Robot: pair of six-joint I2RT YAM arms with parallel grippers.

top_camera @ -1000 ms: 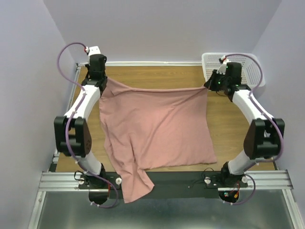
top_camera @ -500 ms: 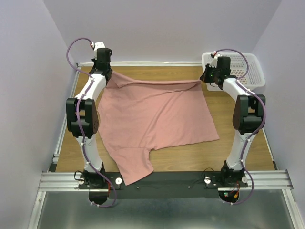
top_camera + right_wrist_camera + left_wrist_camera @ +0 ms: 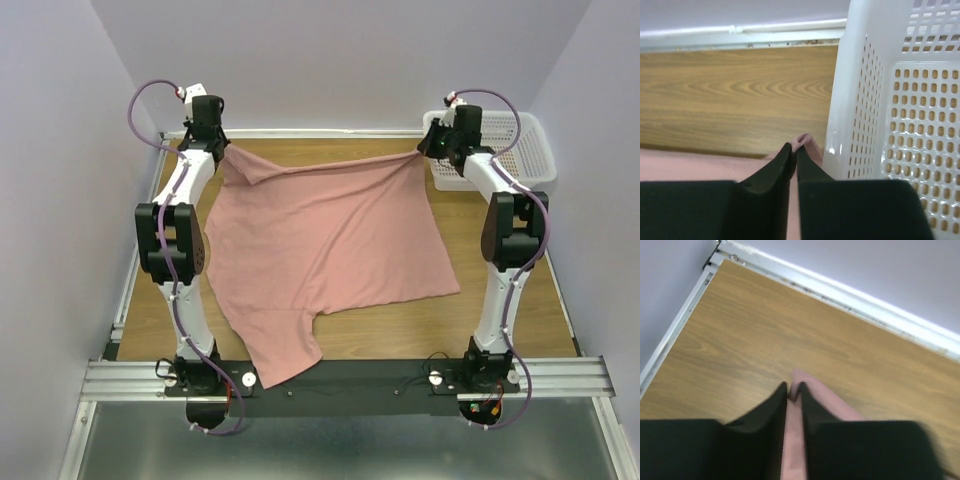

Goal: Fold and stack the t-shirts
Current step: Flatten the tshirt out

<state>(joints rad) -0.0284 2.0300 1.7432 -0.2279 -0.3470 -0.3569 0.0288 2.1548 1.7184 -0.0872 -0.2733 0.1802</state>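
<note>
Wooden table (image 3: 400, 328) — t-shirt (image 3: 330, 240) corners pinched by left gripper (image 3: 794, 387), right gripper (image 3: 794, 148).

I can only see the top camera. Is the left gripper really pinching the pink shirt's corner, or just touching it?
Observer: In the left wrist view, the dusty pink cotton t-shirt runs between the two black fingers of the left gripper. A small nub of cloth pokes out past their tips.
Operator: Is the right gripper bumping the basket?
Observer: In the right wrist view, the wall of the white plastic mesh basket stands close to the right gripper, on the right of its shut fingertips. A small gap shows between them.
</note>
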